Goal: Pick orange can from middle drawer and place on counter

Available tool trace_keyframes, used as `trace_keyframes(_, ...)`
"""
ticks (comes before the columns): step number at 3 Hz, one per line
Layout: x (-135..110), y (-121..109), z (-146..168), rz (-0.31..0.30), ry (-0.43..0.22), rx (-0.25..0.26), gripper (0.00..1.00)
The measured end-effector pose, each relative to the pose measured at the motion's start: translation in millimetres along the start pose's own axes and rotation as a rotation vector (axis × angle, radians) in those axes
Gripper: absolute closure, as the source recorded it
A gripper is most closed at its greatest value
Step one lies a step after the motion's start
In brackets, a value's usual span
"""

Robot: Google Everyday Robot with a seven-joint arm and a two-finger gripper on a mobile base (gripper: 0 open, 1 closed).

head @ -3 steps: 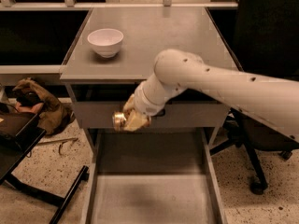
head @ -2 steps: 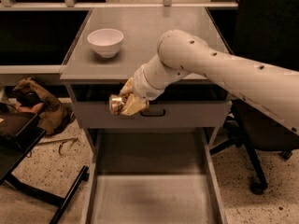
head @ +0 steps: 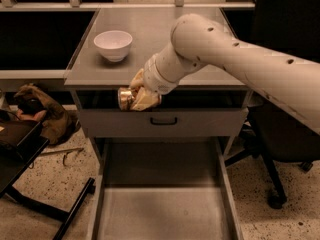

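Note:
My gripper (head: 136,97) is shut on the orange can (head: 125,98), a small shiny gold-orange can held on its side. It hangs in the air just in front of the counter's front edge, at about the counter's height. The counter (head: 165,39) is the broad grey top of the cabinet. The middle drawer (head: 165,204) is pulled out below, its flat grey floor bare. My white arm reaches in from the right.
A white bowl (head: 113,44) stands on the counter's left part. A shallower drawer front with a black handle (head: 164,120) sits under the counter. A brown bag (head: 42,111) lies on the floor at left. An office chair (head: 280,149) stands at right.
My gripper has lifted the orange can upward, from in front of the upper drawer to the level of the counter's front edge. The arm has risen with it.

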State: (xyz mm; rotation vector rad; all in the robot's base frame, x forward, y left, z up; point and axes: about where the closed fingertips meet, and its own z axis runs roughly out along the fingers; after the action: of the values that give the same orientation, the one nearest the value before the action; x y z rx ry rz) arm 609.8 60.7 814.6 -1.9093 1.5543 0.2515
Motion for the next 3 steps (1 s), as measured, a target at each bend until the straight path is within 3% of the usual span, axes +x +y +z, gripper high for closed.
trace_keyframes(2,-41.5,-79.6,-81.5,-0.149,0.068,0.175,1.0)
trace_keyframes(3,-28.5,-110.7,-92.6,-0.168,0.136,0.249,1.0)
